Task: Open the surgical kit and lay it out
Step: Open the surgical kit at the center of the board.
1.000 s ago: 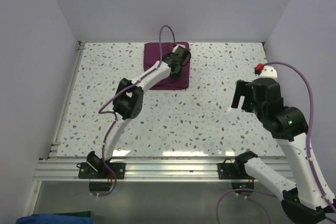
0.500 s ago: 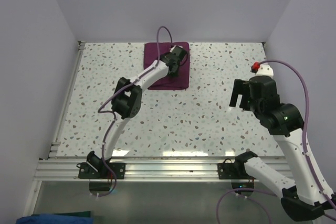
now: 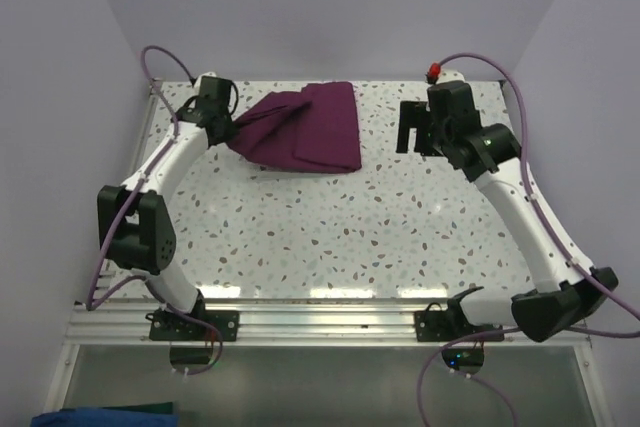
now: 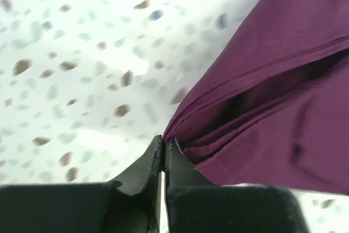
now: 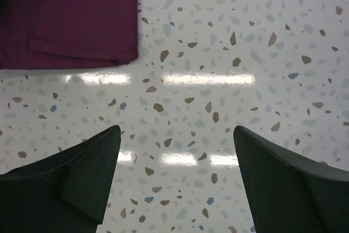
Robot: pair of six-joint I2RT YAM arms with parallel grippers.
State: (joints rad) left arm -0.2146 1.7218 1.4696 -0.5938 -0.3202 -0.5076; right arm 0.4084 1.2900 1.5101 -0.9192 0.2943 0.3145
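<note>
left gripper [image 4: 163, 145] clamped on a corner of the plum cloth wrap [image 3: 312, 129], far centre of speckled white table [image 3: 340, 232]; right gripper [image 5: 176, 132] spread wide beside it; pale lilac walls [image 3: 330, 7] on three sides.

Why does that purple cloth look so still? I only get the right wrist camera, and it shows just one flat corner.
Observer: The left wrist view shows the left pincer shut on a corner of the cloth.
Visitor: Which way is that corner pointing?
Observer: From above, the pinched corner points toward the far left of the table, and the cloth narrows to a point at the pincer.
Visitor: And where is my own pincer in all this?
Observer: The overhead view puts the right pincer to the right of the cloth, near the far edge, with bare table between them.
</note>
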